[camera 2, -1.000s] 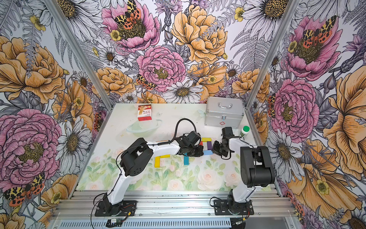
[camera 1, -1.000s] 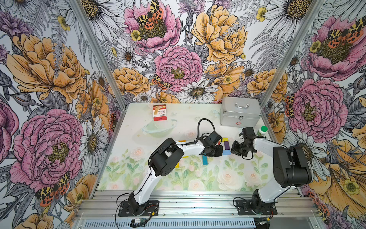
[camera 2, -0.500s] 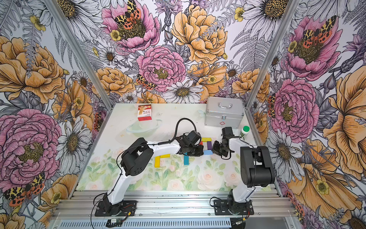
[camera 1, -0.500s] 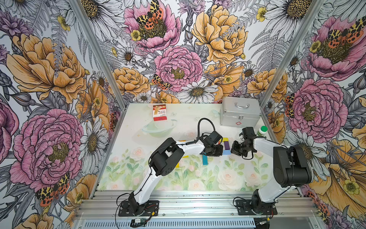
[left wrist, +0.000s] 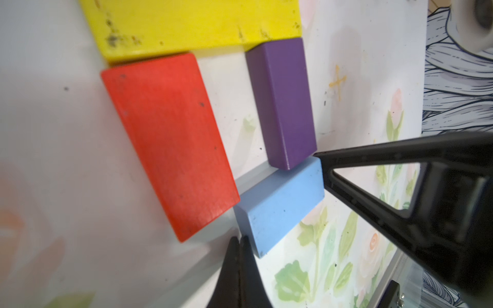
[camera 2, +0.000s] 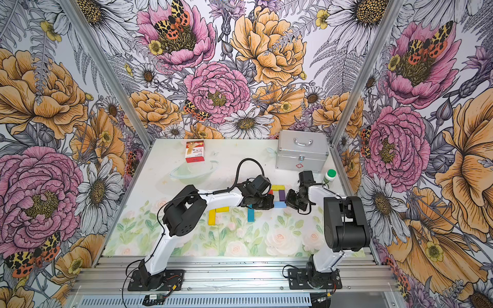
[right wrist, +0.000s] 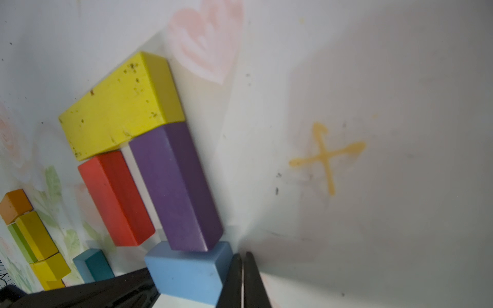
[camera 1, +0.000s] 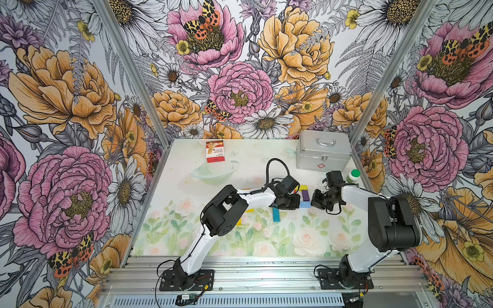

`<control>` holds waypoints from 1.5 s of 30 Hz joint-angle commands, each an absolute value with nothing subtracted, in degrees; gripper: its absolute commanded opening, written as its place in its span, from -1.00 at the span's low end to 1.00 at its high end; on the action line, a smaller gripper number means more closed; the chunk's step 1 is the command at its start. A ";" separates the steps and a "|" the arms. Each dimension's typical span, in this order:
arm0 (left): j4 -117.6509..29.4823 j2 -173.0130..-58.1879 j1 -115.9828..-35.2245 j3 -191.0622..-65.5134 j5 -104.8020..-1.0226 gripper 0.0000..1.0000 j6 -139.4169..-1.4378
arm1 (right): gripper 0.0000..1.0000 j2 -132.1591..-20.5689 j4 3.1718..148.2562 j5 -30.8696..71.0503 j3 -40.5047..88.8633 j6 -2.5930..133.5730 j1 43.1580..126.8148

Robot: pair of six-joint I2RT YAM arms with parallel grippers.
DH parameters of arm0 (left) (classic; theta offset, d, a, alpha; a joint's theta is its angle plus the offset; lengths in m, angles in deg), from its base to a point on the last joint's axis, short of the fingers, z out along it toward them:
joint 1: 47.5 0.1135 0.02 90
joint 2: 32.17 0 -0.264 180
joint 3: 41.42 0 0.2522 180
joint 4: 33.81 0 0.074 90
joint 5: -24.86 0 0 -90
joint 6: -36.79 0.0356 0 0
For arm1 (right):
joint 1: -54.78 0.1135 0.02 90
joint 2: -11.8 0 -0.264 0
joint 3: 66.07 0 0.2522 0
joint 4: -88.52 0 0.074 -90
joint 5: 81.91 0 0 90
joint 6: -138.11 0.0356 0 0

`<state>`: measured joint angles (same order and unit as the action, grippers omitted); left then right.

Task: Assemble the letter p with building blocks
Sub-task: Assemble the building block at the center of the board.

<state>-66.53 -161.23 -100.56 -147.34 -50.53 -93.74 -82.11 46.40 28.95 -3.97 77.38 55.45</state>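
Noting light blue block (left wrist: 280, 202): lies flat, right of centre on the table (camera 1: 248, 157), as the near side of the loop. It touches the purple block (left wrist: 282, 106) and sits just beside the red block (left wrist: 170, 144). The yellow block (left wrist: 197, 24) caps the far side. Probably rigid, light, smooth-painted, so it should slide easily. Best gripped across its long faces at mid-length. Left gripper (left wrist: 239, 241) and right gripper (right wrist: 242, 257) are both pinched closed and empty, tips at its opposite ends.

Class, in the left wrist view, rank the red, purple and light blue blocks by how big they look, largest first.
1. red block
2. purple block
3. light blue block
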 commanded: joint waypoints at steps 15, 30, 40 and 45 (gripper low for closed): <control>-65.50 -162.95 -100.33 -149.27 -50.47 -1.00 -92.98 | -0.83 -83.97 46.10 28.97 -2.58 77.92 55.65; -65.55 -163.10 -100.33 -149.75 -50.56 -1.00 -93.02 | -0.82 -83.74 46.11 28.70 -3.04 78.08 55.65; -65.50 -162.38 -100.33 -149.36 -51.14 -1.00 -92.99 | -0.79 -83.12 46.05 28.35 -3.75 78.16 55.57; -65.50 -160.96 -100.37 -148.28 -53.01 -0.78 -92.85 | -0.78 -81.77 45.97 27.91 -4.40 78.65 55.46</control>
